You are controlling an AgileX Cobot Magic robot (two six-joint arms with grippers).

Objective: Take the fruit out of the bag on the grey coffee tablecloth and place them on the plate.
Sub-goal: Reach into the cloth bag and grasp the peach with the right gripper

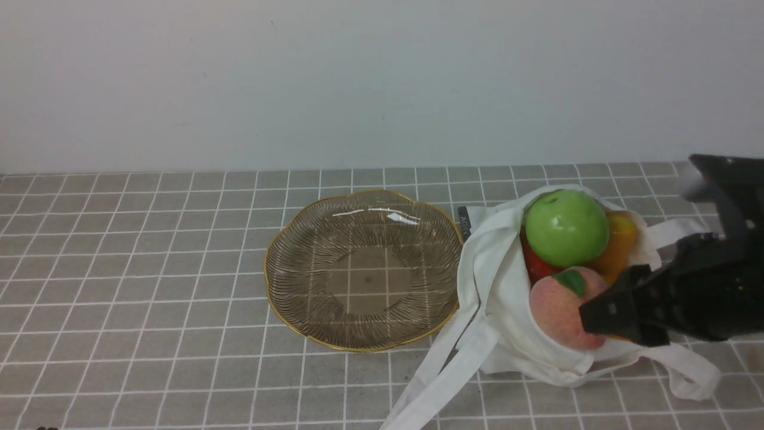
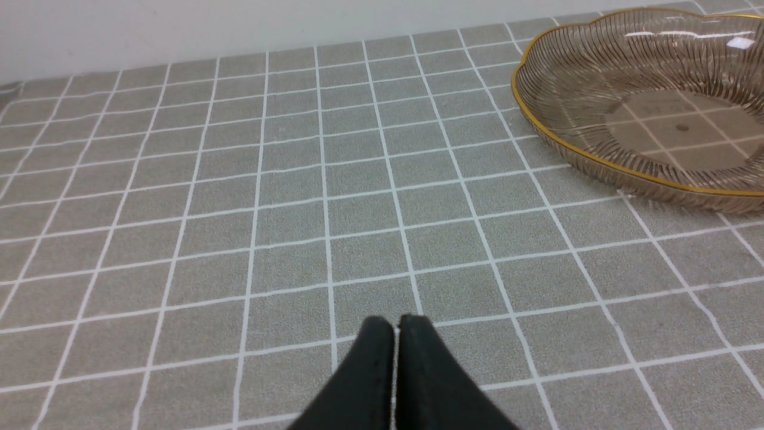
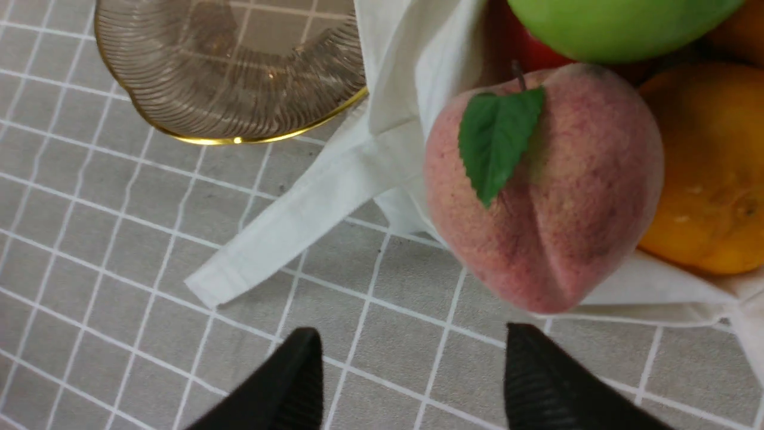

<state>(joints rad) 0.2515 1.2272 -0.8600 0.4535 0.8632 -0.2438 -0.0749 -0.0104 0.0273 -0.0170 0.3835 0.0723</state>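
My right fingers (image 3: 415, 358) are spread with nothing between them, and the peach (image 3: 546, 191) is the fruit I judge I should take first. It sits at the mouth of the bag (image 1: 498, 298), on the side toward me, near the right edge of the tablecloth (image 1: 197, 322). In the front view my fingertips overlap its right flank, so I probably need to shift leftward to straddle it; touching or not, I can't tell. It's roundish, with no long axis to match; its leaf (image 3: 501, 140) lies on top.

The green apple (image 1: 567, 228) crowds it from behind, with a red apple (image 1: 535, 261) beneath that and an orange fruit (image 3: 710, 167) beside the peach. The plate (image 1: 364, 328) waits left of the bag, a loose strap (image 1: 444, 382) running near it. My left fingers (image 2: 397, 328) are pressed together, well apart from the fruit.
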